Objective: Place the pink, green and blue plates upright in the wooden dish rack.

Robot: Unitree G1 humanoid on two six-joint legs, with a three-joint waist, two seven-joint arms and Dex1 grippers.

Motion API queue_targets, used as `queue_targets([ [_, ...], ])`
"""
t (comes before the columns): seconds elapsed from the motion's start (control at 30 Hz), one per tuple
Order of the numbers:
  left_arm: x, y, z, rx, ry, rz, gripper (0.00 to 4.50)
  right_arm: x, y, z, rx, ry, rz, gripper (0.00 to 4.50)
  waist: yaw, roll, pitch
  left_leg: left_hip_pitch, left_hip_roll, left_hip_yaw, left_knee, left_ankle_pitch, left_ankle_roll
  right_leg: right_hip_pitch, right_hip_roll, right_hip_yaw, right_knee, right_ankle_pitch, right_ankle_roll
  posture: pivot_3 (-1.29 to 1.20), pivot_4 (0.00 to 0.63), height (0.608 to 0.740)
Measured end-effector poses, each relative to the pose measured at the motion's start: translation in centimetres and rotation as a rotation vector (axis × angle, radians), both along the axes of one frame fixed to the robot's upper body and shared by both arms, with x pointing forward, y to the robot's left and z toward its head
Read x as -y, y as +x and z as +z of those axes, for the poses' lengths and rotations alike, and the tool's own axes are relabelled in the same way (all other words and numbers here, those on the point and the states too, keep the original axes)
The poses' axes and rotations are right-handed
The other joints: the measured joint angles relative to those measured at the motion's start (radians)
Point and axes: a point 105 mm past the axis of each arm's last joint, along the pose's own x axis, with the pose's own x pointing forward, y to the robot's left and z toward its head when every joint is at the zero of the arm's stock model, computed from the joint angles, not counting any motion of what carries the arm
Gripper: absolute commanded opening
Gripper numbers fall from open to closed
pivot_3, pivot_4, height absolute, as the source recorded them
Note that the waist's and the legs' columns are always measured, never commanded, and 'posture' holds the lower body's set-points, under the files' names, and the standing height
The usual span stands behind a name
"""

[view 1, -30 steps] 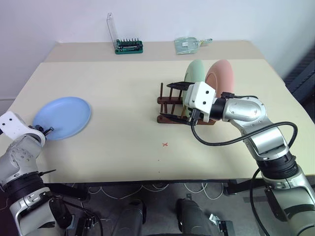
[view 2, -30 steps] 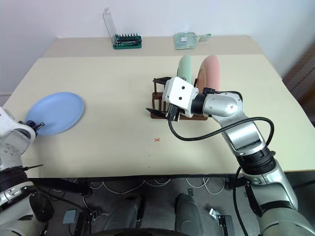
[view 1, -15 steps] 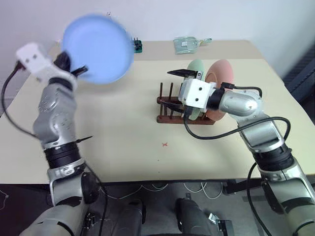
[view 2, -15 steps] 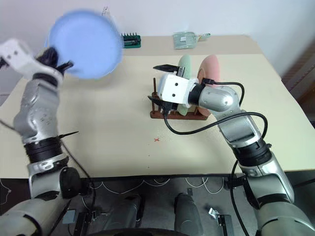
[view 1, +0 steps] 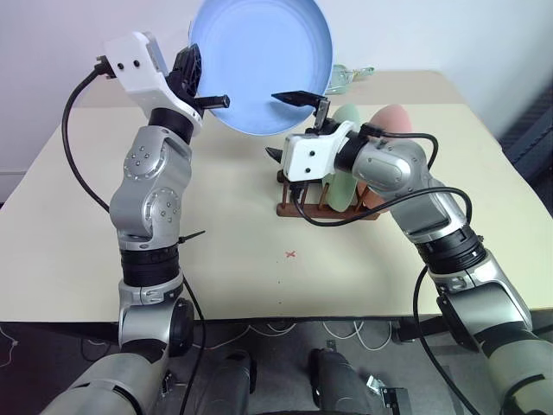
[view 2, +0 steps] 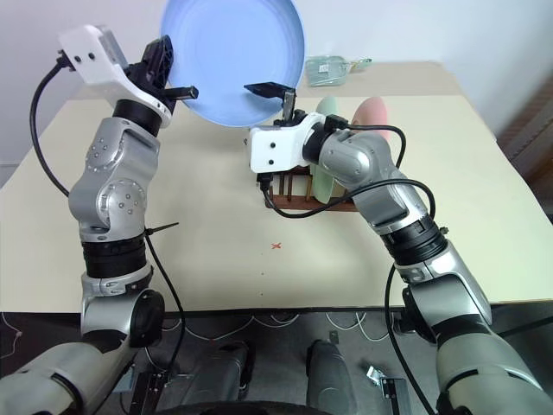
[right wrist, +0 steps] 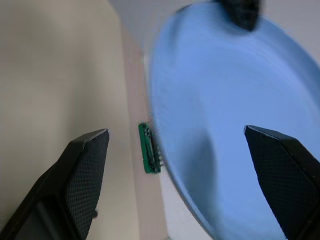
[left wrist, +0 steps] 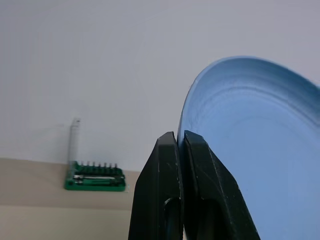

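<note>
Left tool (view 1: 210, 101) clamped on the rim of the blue plate (view 1: 263, 60), raised high above the tabletop (view 1: 216, 216) and tilted nearly upright. Right tool (view 1: 285, 125) spread wide, fingers apart, just beside the plate's lower edge, not gripping it. Standing upright in the wooden dish rack (view 1: 294, 194) at centre right: green plate (view 1: 346, 121), then pink plate (view 1: 393, 121) to its right. Green-based tool holder (left wrist: 95, 181) at the far edge.

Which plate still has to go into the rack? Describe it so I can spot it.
Look above the beige table, left of the wooden dish rack. The blue plate is held aloft by its rim in the left claw, while the green plate and pink plate stand racked.
</note>
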Motion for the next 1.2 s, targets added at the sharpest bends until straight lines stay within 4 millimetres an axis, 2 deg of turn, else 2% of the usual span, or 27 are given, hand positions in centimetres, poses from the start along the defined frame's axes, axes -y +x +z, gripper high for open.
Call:
queue_targets([
  [0.03, 0.3, -0.1, 0.1, 0.003, 0.005, -0.009, 0.00, 0.0, 0.1, -0.2, 0.003, -0.011, -0.004, 4.39, 0.000, 0.000, 0.000, 0.000, 0.000, 0.000, 0.000, 0.000, 0.000, 0.000, 0.000, 0.000, 0.000, 0.000, 0.000, 0.00, 0.150, 0.740],
  [0.07, 0.6, -0.2, 0.1, 0.005, 0.009, -0.017, 0.00, 0.1, 0.2, -0.3, 0.005, -0.019, -0.006, 3.88, -0.001, 0.000, 0.000, 0.000, 0.000, 0.000, 0.000, 0.000, 0.000, 0.000, 0.000, 0.000, 0.000, 0.000, 0.000, 0.00, 0.150, 0.740],
  [0.1, 0.9, -0.3, 0.1, 0.005, 0.012, -0.026, 0.00, 0.1, 0.3, -0.4, 0.006, -0.024, -0.008, 3.61, -0.002, 0.000, 0.000, 0.000, 0.000, 0.000, 0.000, 0.000, 0.000, 0.000, 0.000, 0.000, 0.000, 0.000, 0.000, 0.00, 0.150, 0.740],
  [0.33, 1.4, -0.2, -0.2, -0.016, 0.015, -0.047, 0.00, 0.0, 0.2, -0.5, 0.035, -0.047, -0.001, 0.11, -0.003, 0.000, 0.000, 0.000, 0.000, 0.000, 0.000, 0.000, 0.000, 0.000, 0.000, 0.000, 0.000, 0.000, 0.000, 0.00, 0.150, 0.740],
  [0.37, 1.1, 0.0, -0.4, -0.025, 0.005, -0.043, 0.00, 0.0, 0.1, -0.4, 0.044, -0.046, 0.003, 0.04, -0.004, 0.000, 0.000, 0.000, 0.000, 0.000, 0.000, 0.000, 0.000, 0.000, 0.000, 0.000, 0.000, 0.000, 0.000, 0.00, 0.150, 0.740],
  [0.47, 1.1, -0.1, -0.4, -0.026, -0.046, -0.073, 0.97, -0.1, 0.1, -0.5, 0.058, -0.056, 0.005, 0.00, -0.002, 0.000, 0.000, 0.000, 0.000, 0.000, 0.000, 0.000, 0.000, 0.000, 0.000, 0.000, 0.000, 0.000, 0.000, 0.00, 0.150, 0.740],
  [0.57, 1.2, -0.3, -0.2, -0.019, -0.097, -0.105, 2.42, 0.2, 0.6, -0.9, 0.056, -0.070, -0.017, 0.00, -0.001, 0.000, 0.000, 0.000, 0.000, 0.000, 0.000, 0.000, 0.000, 0.000, 0.000, 0.000, 0.000, 0.000, 0.000, 0.00, 0.150, 0.740],
  [0.63, 0.5, -0.4, 0.2, -0.010, -0.135, -0.092, 3.42, 0.3, 0.6, -0.9, 0.060, -0.072, -0.021, 0.00, -0.001, 0.000, 0.000, 0.000, 0.000, 0.000, 0.000, 0.000, 0.000, 0.000, 0.000, 0.000, 0.000, 0.000, 0.000, 0.00, 0.150, 0.740],
  [0.7, -1.3, -0.4, 1.3, 0.025, -0.214, -0.044, 3.42, 0.2, 0.6, -0.8, 0.067, -0.063, -0.017, 0.00, -0.006, 0.000, 0.000, 0.000, 0.000, 0.000, 0.000, 0.000, 0.000, 0.000, 0.000, 0.000, 0.000, 0.000, 0.000, 0.00, 0.150, 0.740],
  [0.8, -6.4, -0.9, 3.2, 0.103, -0.350, 0.087, 3.42, -0.2, 0.4, -0.6, 0.059, -0.030, 0.002, 0.00, -0.012, 0.000, 0.000, 0.001, 0.001, 0.000, -0.001, 0.000, -0.001, -0.001, 0.001, 0.000, 0.000, 0.000, 0.000, 0.00, 0.150, 0.740],
  [0.9, -11.0, -1.4, 3.2, 0.120, -0.310, 0.237, 3.42, -0.8, -0.1, 0.6, 0.013, 0.100, 0.047, 0.00, -0.019, 0.000, 0.000, 0.001, 0.001, 0.000, -0.001, 0.001, -0.001, 0.000, 0.001, 0.000, 0.001, 0.000, 0.000, 0.00, 0.150, 0.740],
  [0.97, -12.4, -1.4, 2.4, 0.102, -0.208, 0.298, 3.42, -1.3, -0.7, 1.6, -0.030, 0.193, 0.080, 0.00, -0.019, 0.000, 0.000, 0.001, 0.000, -0.001, -0.001, 0.001, -0.001, 0.000, 0.001, 0.000, 0.000, 0.000, 0.000, 0.00, 0.150, 0.740],
  [1.03, -13.0, -1.0, 0.5, 0.033, 0.010, 0.337, 3.42, -2.0, -1.8, 2.9, -0.115, 0.330, 0.151, 0.00, -0.020, 0.001, 0.000, 0.001, 0.000, -0.001, -0.001, 0.001, -0.001, 0.000, 0.001, 0.000, 0.001, 0.000, 0.000, 0.00, 0.150, 0.740],
  [1.1, -12.8, -0.7, -2.8, -0.061, 0.240, 0.305, 3.42, -2.5, -3.1, 3.9, -0.240, 0.478, 0.230, 0.00, -0.025, 0.001, 0.000, 0.001, 0.000, -0.001, -0.002, 0.000, 0.000, 0.000, 0.001, 0.000, 0.001, 0.000, 0.000, 0.00, 0.150, 0.740],
  [1.2, -10.7, -0.8, -10.0, -0.249, 0.449, 0.110, 3.42, -2.9, -4.7, 4.7, -0.481, 0.704, 0.344, 0.00, -0.026, 0.002, 0.000, 0.001, 0.001, -0.002, -0.003, -0.001, 0.003, -0.001, 0.001, 0.000, 0.002, 0.000, -0.001, 0.00, 0.150, 0.740],
])
